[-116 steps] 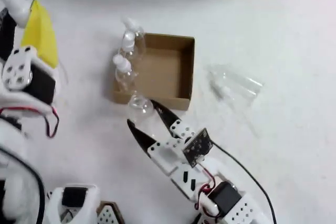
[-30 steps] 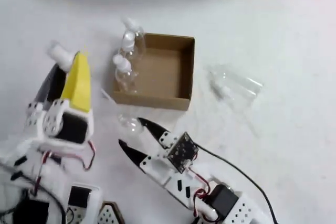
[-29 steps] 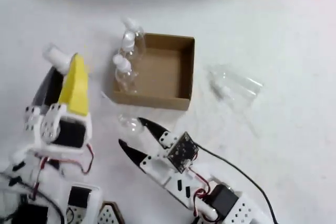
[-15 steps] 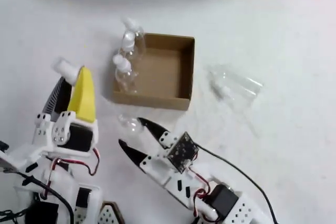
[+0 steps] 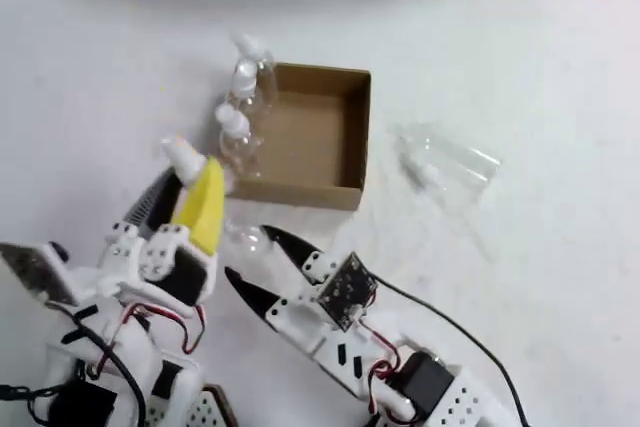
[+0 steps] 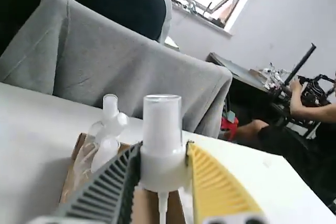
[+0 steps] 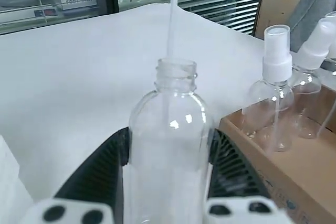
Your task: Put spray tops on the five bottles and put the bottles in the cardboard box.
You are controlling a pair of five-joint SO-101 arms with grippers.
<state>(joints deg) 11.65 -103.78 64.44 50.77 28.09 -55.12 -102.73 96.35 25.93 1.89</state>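
Observation:
My left gripper (image 5: 190, 169) is shut on a white spray top (image 5: 181, 154), held upright between the grey and yellow fingers (image 6: 210, 182); its dip tube (image 7: 172, 14) hangs just above the neck of an open clear bottle (image 7: 168, 124). That bottle (image 5: 245, 237) stands upright in front of the cardboard box (image 5: 300, 189), with my right gripper (image 5: 248, 250) shut on it, one black finger on each side. Three bottles with spray tops (image 5: 232, 132) (image 5: 248, 75) stand in the box at its left side, also seen as capped bottles (image 7: 275, 93) in the right wrist view.
More clear bottles (image 5: 445, 165) lie on the white table to the right of the box. The box floor (image 5: 310, 132) is bare to the right of the capped bottles. The right arm's cable (image 5: 470, 332) trails over the table near the front edge.
The left arm has swung right and toward the front with the spray top, from the table's left side to just above the open bottle. The right gripper and bottle have stayed still over the last second.

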